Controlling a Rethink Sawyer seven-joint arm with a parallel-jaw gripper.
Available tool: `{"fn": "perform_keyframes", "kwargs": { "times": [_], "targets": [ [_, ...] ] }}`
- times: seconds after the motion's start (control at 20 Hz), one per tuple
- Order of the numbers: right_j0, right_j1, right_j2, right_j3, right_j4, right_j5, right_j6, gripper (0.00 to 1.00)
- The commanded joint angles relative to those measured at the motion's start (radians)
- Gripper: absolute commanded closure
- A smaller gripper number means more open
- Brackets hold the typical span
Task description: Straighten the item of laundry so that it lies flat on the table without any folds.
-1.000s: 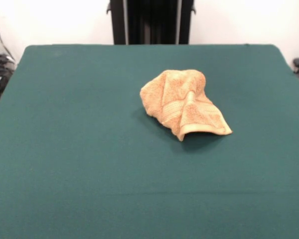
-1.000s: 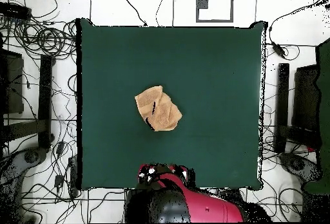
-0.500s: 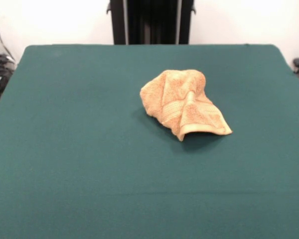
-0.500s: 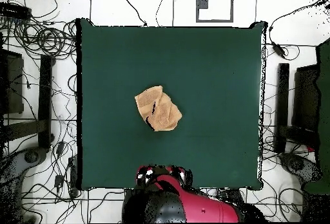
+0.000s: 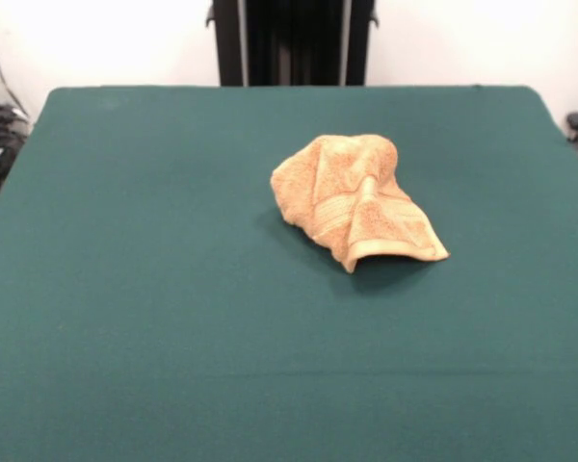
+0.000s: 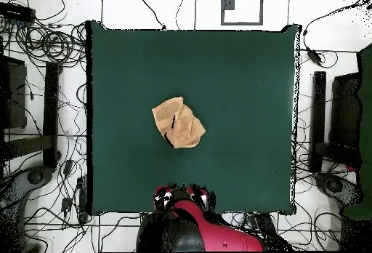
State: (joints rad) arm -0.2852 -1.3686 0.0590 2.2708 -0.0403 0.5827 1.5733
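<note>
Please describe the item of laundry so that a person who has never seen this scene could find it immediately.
Look at the large table covered in dark green cloth. Near its middle lies a small orange-tan terry-cloth towel, crumpled into a bunched heap with a woven band showing along one folded edge. It is the only thing on the table.

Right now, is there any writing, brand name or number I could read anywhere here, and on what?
None can be read.
The towel shows no legible label.
The green table is plain.
The red arm shows no readable marking.
</note>
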Motion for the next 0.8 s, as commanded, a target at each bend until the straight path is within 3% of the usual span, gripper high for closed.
{"fn": "perform_keyframes", "kwargs": {
  "times": [0.05, 0.3, 0.4, 0.6, 0.8],
  "targets": [
    [0.013, -0.055, 0.069, 0.117, 0.039, 0.117, -0.127, 0.00],
    [-0.066, -0.181, 0.003, 0.116, 0.020, 0.253, -0.306, 0.00],
    [-0.153, -0.137, 0.014, 0.079, 0.006, 0.262, -0.374, 0.00],
    [-0.313, 0.043, 0.113, -0.046, -0.056, 0.288, -0.426, 0.00],
    [-0.358, 0.106, 0.195, -0.080, -0.076, 0.284, -0.421, 0.00]
  ]
}}
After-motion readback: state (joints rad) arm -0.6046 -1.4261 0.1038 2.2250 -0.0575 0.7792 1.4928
